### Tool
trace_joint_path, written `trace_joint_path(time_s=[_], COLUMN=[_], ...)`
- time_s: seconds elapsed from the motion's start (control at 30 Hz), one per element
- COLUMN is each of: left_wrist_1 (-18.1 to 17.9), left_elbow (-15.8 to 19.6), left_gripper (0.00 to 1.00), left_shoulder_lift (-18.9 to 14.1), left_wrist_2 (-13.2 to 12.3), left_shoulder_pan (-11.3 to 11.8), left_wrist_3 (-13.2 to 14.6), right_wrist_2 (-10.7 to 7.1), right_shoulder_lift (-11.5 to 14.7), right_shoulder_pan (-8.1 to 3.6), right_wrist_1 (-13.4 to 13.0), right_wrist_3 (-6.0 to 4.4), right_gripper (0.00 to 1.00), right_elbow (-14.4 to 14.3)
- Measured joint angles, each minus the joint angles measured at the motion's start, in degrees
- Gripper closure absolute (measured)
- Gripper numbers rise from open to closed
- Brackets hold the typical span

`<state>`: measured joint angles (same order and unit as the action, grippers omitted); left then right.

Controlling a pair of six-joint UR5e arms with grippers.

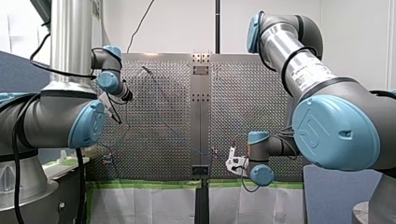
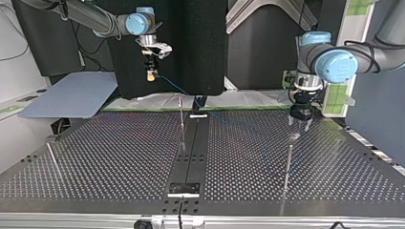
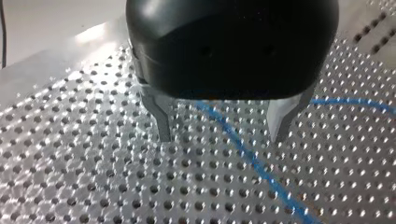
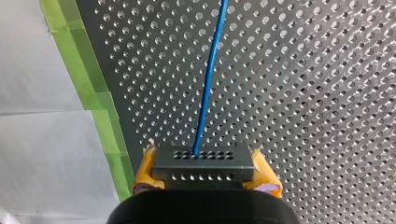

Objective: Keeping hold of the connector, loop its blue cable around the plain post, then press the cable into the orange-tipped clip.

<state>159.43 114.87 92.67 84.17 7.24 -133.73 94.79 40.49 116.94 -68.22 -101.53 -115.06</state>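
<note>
Above the green-taped edge (image 4: 100, 112) of the perforated metal table (image 2: 119, 152), near its middle, my right gripper (image 2: 152, 72) pinches the dark grey rectangular connector (image 4: 203, 163) between its yellow pads (image 4: 147, 170), lifted clear of the surface. I judge this height leaves the thin blue cable (image 4: 209, 88) free to swing around a post without dragging. The cable leaves the connector's face straight ahead of the gripper and slopes down to the table by the dark centre strip, close to a thin upright metal post (image 2: 182, 121); no loop lies around it yet. Near that edge's corner at the top view's right, my left gripper (image 3: 223, 137) hangs low with its metal fingers spread, touching nothing. The cable crosses the table beneath it, between the fingers, so it is probably posted there to guide or press it. The orange-tipped clip I cannot pick out.
</note>
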Motion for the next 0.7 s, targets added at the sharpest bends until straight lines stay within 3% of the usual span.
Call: trace_joint_path(time_s=[0.2,0.37,0.7], left_wrist_1=[-1.23,-0.01,5.49], left_elbow=[3.19,4.83,0.24], left_gripper=[0.00,0.00,0.00], left_shoulder_lift=[-3.18,-5.76,-11.48], left_wrist_2=[-2.53,-2.78,-3.17], left_shoulder_pan=[0.18,0.40,0.38], left_wrist_3=[-2.12,-2.81,1.91], right_wrist_2=[-0.37,-0.48,-0.74], right_shoulder_lift=[-0.01,-0.01,-0.01], right_shoulder_pan=[0.06,0.12,0.31], right_wrist_1=[0.24,0.68,2.70], right_wrist_3=[-0.01,-0.12,-0.09], right_gripper=[1.00,1.00,1.00], right_elbow=[0.24,0.51,1.30])
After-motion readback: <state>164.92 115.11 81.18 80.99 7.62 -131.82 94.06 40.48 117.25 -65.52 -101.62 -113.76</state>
